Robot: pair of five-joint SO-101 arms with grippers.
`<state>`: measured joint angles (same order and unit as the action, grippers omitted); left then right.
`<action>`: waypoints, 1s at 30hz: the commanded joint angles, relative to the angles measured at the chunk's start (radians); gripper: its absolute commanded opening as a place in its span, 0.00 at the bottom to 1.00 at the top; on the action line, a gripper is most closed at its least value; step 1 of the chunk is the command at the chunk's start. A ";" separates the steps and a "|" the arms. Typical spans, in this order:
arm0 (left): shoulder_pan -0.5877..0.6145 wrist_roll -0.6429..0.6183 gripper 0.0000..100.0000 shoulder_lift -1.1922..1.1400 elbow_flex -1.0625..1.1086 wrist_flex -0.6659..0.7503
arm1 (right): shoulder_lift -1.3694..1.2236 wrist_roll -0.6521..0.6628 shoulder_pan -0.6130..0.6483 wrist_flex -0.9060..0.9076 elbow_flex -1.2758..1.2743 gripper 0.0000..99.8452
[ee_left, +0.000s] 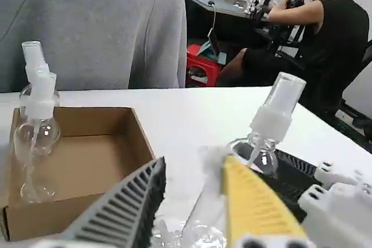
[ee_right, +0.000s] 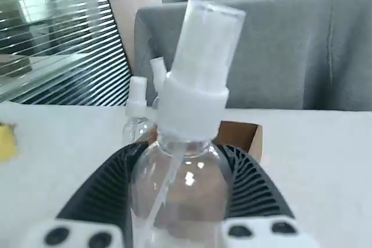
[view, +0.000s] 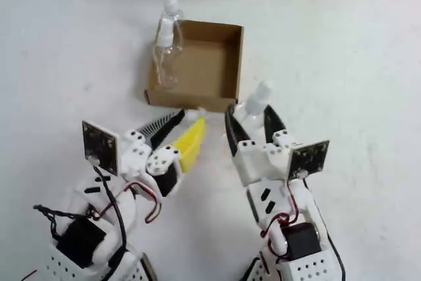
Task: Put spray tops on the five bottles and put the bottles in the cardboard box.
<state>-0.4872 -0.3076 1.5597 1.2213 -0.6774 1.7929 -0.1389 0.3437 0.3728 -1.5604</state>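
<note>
In front of the cardboard box on the table, the right hand pinches an upright bottle with its spray top on. Just beside it, the left hand is open near a clear item too blurred to name. Two capped bottles stand at the box's wall on the left arm's side, both of them inside.

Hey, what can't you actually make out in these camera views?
Clear item at the left gripper: blurred and cut off by the left wrist view's edge; covered by the gripper in the high view.
Base of the bottle in the right gripper: hidden behind grippers in all views.
</note>
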 commanded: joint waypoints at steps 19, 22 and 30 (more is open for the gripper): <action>-0.323 0.112 0.02 0.024 0.322 0.209 | -0.541 -0.066 -0.041 -0.136 0.514 0.02; -0.305 0.112 0.02 0.024 0.431 0.411 | -0.575 -0.075 0.010 -0.070 0.537 0.02; -0.239 0.112 0.02 0.018 0.477 0.568 | -0.541 -0.075 0.085 0.116 0.531 0.02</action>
<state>-0.7419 -0.2048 1.5673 1.7031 -0.1557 1.2236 -0.2018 0.4189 0.4542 -1.0771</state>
